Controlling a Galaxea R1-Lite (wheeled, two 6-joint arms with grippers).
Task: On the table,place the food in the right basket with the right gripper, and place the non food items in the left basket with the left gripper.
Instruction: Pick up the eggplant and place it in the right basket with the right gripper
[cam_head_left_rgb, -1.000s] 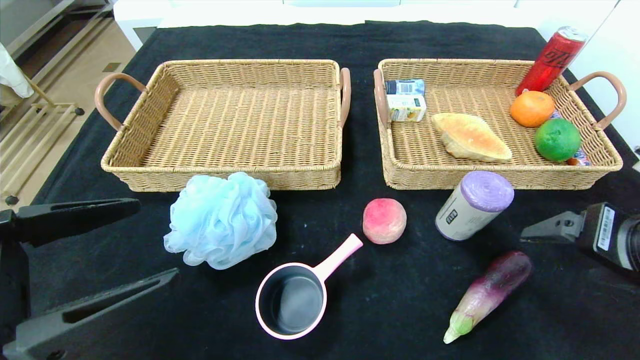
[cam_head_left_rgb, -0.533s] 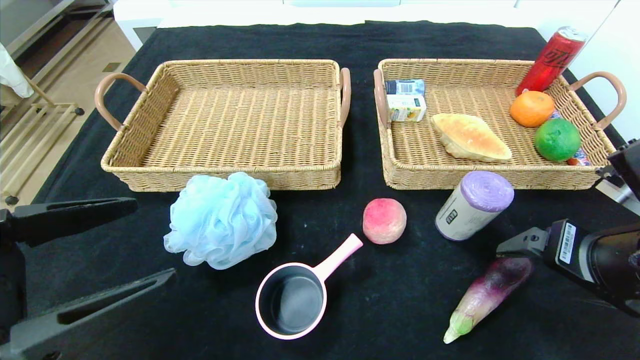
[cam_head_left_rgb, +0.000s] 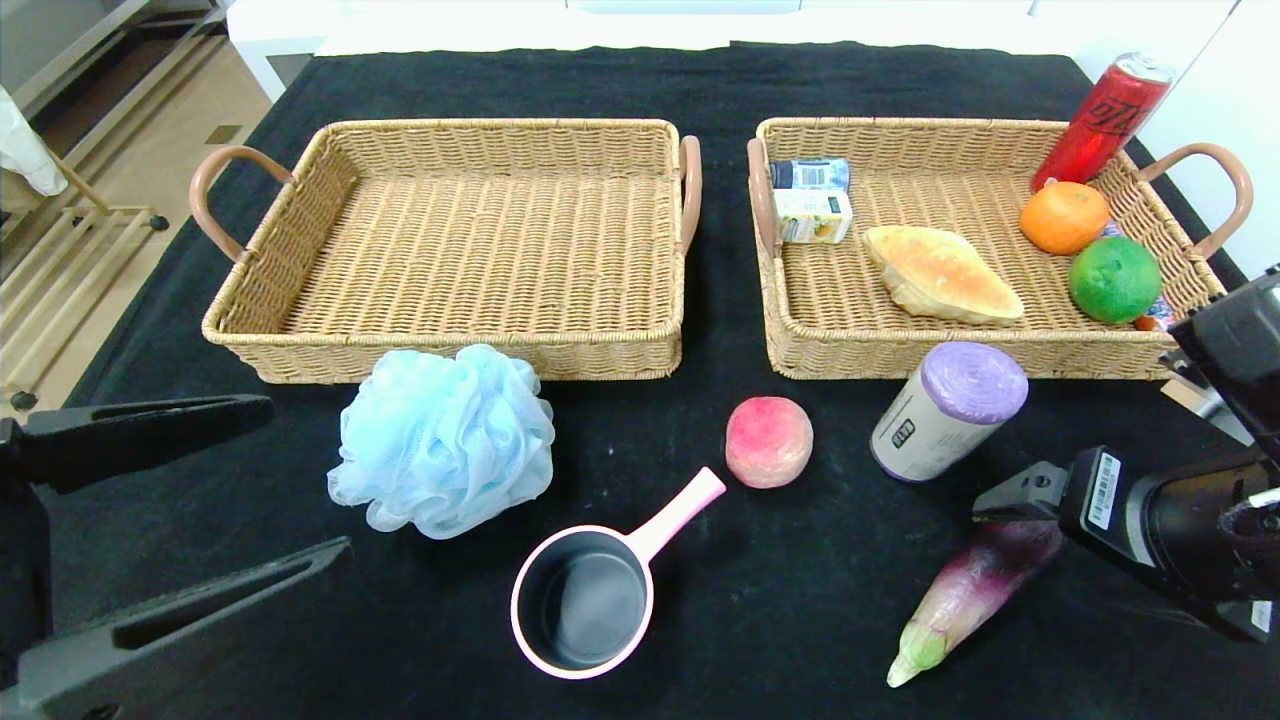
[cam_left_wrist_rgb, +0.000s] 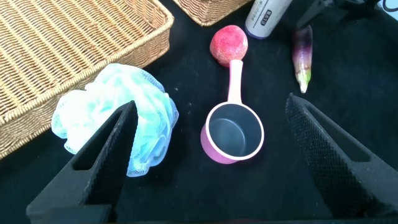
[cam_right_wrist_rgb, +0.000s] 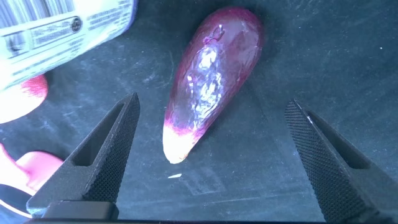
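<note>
On the black table (cam_head_left_rgb: 700, 80) a purple-to-green eggplant (cam_head_left_rgb: 958, 600) lies at the front right. My right gripper (cam_right_wrist_rgb: 212, 106) hangs open just above it, one finger on each side of the eggplant (cam_right_wrist_rgb: 208, 81), not touching. The peach (cam_head_left_rgb: 768, 441) and the grey-labelled roll (cam_head_left_rgb: 948, 410) sit in front of the right basket (cam_head_left_rgb: 980, 358), which holds the croissant (cam_head_left_rgb: 940, 272). The blue bath puff (cam_head_left_rgb: 443, 440) and pink pan (cam_head_left_rgb: 585, 600) lie before the left basket (cam_head_left_rgb: 450, 352). My left gripper (cam_head_left_rgb: 312, 475) stays open at the front left, beside the puff (cam_left_wrist_rgb: 112, 124).
The right basket also holds a red can (cam_head_left_rgb: 1100, 120) leaning in its far corner, an orange (cam_head_left_rgb: 1063, 217), a green lime (cam_head_left_rgb: 1113, 279) and two small cartons (cam_head_left_rgb: 812, 200). The table's left edge drops to the floor (cam_head_left_rgb: 120, 180).
My right gripper has come in from the right and sunk toward the eggplant's purple end. The left arm and all the objects have stayed put.
</note>
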